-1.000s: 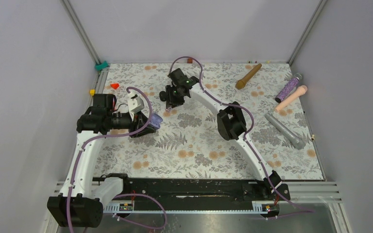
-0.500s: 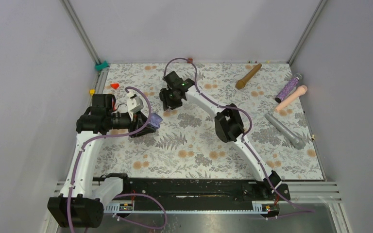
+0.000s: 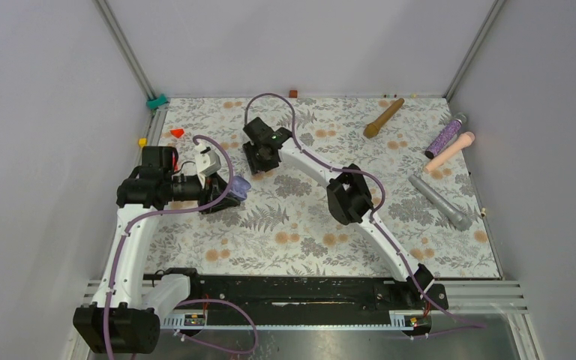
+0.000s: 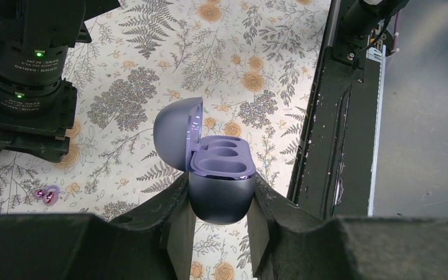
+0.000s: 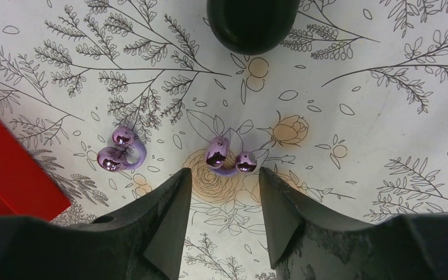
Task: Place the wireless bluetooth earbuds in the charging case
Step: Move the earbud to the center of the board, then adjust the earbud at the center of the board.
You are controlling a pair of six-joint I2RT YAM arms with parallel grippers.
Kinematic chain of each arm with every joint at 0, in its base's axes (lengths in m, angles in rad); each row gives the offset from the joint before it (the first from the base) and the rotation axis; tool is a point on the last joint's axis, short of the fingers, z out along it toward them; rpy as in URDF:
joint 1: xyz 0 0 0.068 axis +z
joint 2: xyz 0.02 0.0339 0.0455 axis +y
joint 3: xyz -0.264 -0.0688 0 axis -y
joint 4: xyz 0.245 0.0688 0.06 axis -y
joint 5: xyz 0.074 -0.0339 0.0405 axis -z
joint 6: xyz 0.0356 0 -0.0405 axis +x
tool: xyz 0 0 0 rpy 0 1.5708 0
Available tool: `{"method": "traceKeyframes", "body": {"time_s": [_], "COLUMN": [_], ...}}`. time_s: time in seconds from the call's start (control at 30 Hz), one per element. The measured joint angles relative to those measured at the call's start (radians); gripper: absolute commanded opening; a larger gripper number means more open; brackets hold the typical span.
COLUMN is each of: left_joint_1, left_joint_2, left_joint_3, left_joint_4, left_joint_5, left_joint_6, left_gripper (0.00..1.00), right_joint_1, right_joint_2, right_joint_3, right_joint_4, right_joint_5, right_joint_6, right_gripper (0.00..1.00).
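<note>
white arms (image 3: 122,251), black joints (image 3: 349,196), purple cables (image 3: 268,94)

The left gripper (image 3: 229,191) holds the pale purple charging case (image 3: 241,184) over the floral table (image 3: 307,232). The right gripper (image 3: 259,159) points down just beyond the case, slightly to its right, its fingertips hidden under the wrist. Well right of the case lie a grey cylinder (image 3: 440,202), a pink handle (image 3: 450,151), a glittery purple tube (image 3: 446,135) and a brown stick (image 3: 383,118). A small red piece (image 3: 177,133) sits beyond the case, to its left.
</note>
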Motion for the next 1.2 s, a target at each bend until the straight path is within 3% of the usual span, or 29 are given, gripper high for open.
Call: {"method": "traceKeyframes", "body": {"time_s": [0.17,0.33,0.5,0.73,0.83,1.13,1.2], "left_joint_1": [0.000,0.000,0.012,0.026,0.029,0.042,0.044], "left_joint_2": [0.000,0.000,0.000,0.000,0.000,0.000,0.000], "left_joint_3": [0.000,0.000,0.000,0.000,0.000,0.000,0.000], "left_joint_4": [-0.007,-0.007,-0.008,-0.008,-0.008,-0.008,-0.008], "left_joint_5": [0.002,0.002,0.003,0.003,0.003,0.013,0.015], "left_joint_6": [0.005,0.006,0.006,0.009,0.009,0.009,0.009], "left_gripper": [0.00,0.00,0.00,0.00,0.00,0.00,0.00], "right_joint_1": [0.006,0.007,0.008,0.013,0.016,0.031,0.032], "right_joint_2": [0.000,0.000,0.000,0.000,0.000,0.000,0.000], "right_joint_3": [0.006,0.014,0.014,0.014,0.014,0.014,0.014], "right_joint_4": [0.000,0.008,0.013,0.031,0.031,0.042,0.042], "right_joint_5": [0.016,0.014,0.011,0.003,0.003,-0.005,-0.016], "right_joint_6": [-0.039,-0.083,-0.101,-0.114,-0.121,-0.140,-0.152], "right_gripper": [0.62,0.62,0.51,0.43,0.34,0.30,0.34]}}
